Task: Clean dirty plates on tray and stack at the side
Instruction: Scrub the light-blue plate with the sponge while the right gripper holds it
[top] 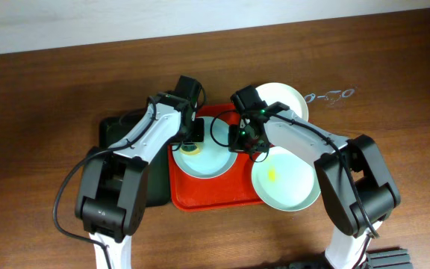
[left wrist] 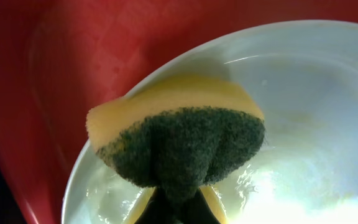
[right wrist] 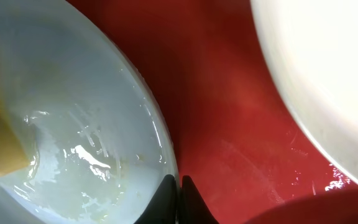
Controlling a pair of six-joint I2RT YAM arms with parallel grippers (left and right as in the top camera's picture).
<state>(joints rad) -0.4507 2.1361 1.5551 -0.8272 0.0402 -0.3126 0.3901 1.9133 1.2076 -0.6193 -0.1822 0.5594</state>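
Observation:
The red tray (top: pixel 200 200) holds the pale blue plate (top: pixel 211 161). My left gripper (top: pixel 191 146) is shut on a yellow and green sponge (left wrist: pixel 185 137) and presses it on that plate's wet surface (left wrist: pixel 316 93). My right gripper (right wrist: pixel 179 199) is pinched shut on the pale blue plate's rim (right wrist: pixel 73 93), over the tray floor (right wrist: pixel 229 124). The pale green plate (top: pixel 290 183), with a yellow smear, lies on the tray's right edge. The white plate (top: pixel 286 97) lies behind the right arm.
A black tray (top: pixel 118 127) lies to the left of the red one, under the left arm. In the right wrist view a pale plate (right wrist: pixel 328 74) fills the upper right; I cannot tell which one. Brown tabletop surrounds the trays.

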